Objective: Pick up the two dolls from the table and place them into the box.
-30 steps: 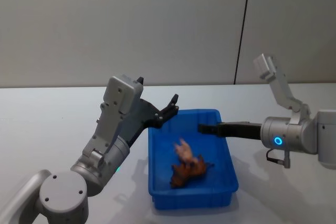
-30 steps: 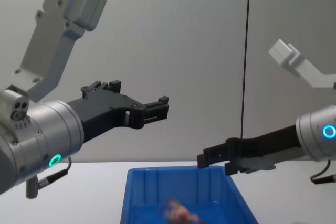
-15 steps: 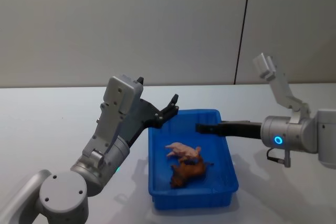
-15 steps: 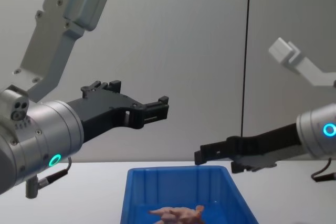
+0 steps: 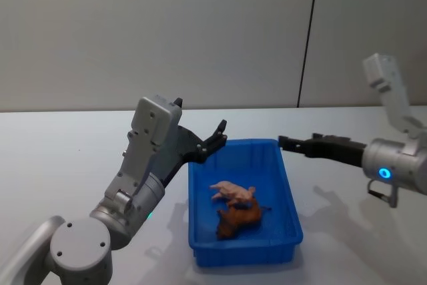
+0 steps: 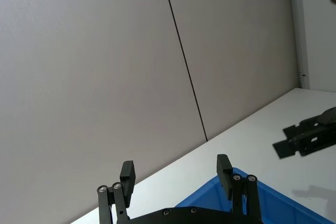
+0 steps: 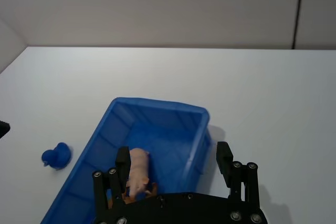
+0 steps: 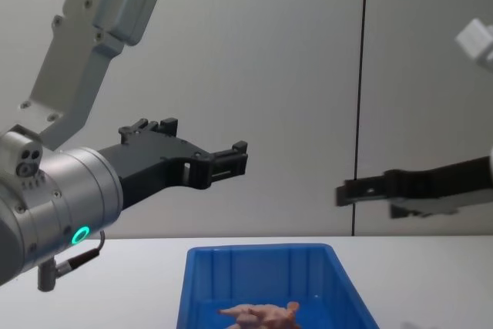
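Both dolls lie inside the box (image 5: 191,213), a bright blue rectangular bin with ribbed inner walls and a rim, standing on the white table (image 5: 60,165) in front of the robot. The paler doll (image 5: 231,191) is a tan-pink animal figure lying on its side near the middle of the box floor, its short legs sticking out sideways. The reddish-brown doll (image 5: 239,219) lies just nearer, right against it, darker and also tipped over. From the chest view the paler doll (image 8: 262,315) shows low in front of the box's (image 8: 262,250) far rim.

The left gripper (image 5: 217,137) hangs in the air over the box's far left corner. Its two black fingers (image 6: 127,171) are spread wide apart with nothing between them. The right gripper (image 5: 288,143) is raised above the table just right of the box's far right corner, pointing left. Its fingers (image 7: 224,153) are likewise parted wide and hold nothing, and it touches neither the box nor a doll.

A small blue toy figure (image 7: 56,156) sits on the table outside the box, apart from its long wall.
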Controlling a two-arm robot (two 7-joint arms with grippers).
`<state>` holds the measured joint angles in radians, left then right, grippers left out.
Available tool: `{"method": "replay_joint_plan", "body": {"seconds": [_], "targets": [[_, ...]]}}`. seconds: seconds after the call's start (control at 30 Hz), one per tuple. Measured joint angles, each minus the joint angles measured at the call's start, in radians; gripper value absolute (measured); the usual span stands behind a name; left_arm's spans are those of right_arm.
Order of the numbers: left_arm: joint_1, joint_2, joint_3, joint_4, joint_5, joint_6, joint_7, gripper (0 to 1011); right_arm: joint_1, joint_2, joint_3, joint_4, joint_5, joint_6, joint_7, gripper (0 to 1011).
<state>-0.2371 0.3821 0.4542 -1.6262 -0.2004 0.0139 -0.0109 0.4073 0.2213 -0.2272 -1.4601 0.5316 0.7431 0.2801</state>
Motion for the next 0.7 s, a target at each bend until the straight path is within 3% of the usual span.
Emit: {"method": "replay_joint_plan", "body": {"seconds": [0.33,0.7], "targets": [[0.000,0.000,0.000,0.000,0.000,0.000,0.000,999,-0.090,0.060,0.046,-0.096,0.007,-0.088,-0.094,1001],[0.000,0.000,0.000,0.000,0.000,0.000,0.000,999,-0.198,0.114,0.081,-0.184,-0.016,-0.250,-0.164,1001]]}}
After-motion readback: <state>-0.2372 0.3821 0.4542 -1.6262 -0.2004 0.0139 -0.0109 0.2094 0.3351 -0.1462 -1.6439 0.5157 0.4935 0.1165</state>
